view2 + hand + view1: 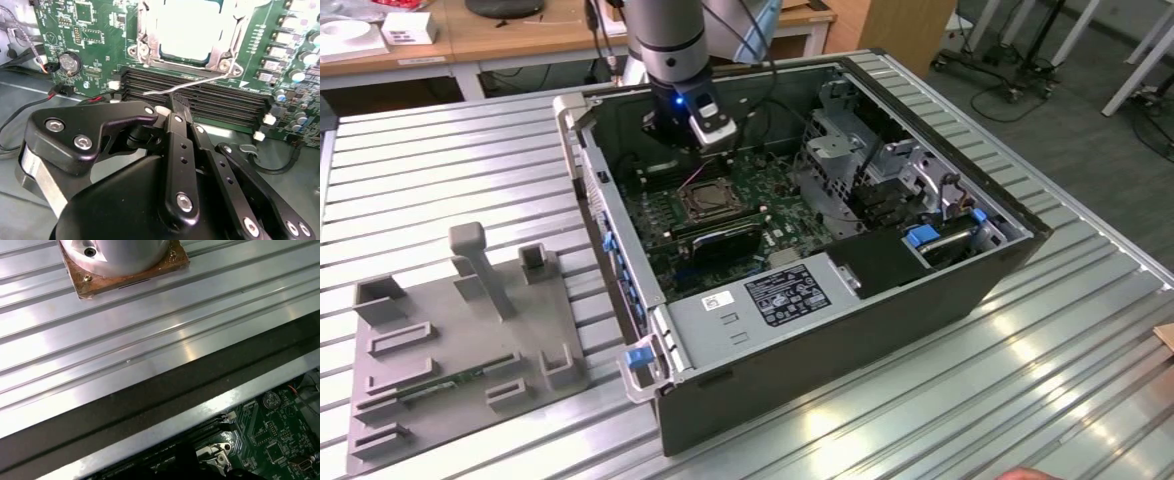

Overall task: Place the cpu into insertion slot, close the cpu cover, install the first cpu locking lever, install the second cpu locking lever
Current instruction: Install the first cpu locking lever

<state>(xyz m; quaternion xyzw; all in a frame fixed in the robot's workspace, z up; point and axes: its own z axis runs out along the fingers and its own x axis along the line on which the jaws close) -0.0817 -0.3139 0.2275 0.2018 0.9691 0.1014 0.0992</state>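
In the second wrist view the pale cpu (192, 30) lies in the insertion slot (145, 50), and the silvery cpu cover (223, 49) is folded down around it. A thin wire locking lever (205, 81) stretches from the socket's corner out over the black memory slots (220, 102). My black gripper (176, 102) is shut, its tips right against that lever near its hooked end; whether they pinch it I cannot tell. In the exterior view the gripper (690, 165) reaches down into the open computer case (720, 330), just behind the socket (707, 197).
Green motherboard (95, 30) with a coin cell (67, 62) and loose cables (25, 37) nearby. A drive cage (854, 160) fills the case on the exterior view's right. A grey fixture plate (467, 340) sits on the ribbed table (961, 400). The arm's base plate (125, 267) is bolted down.
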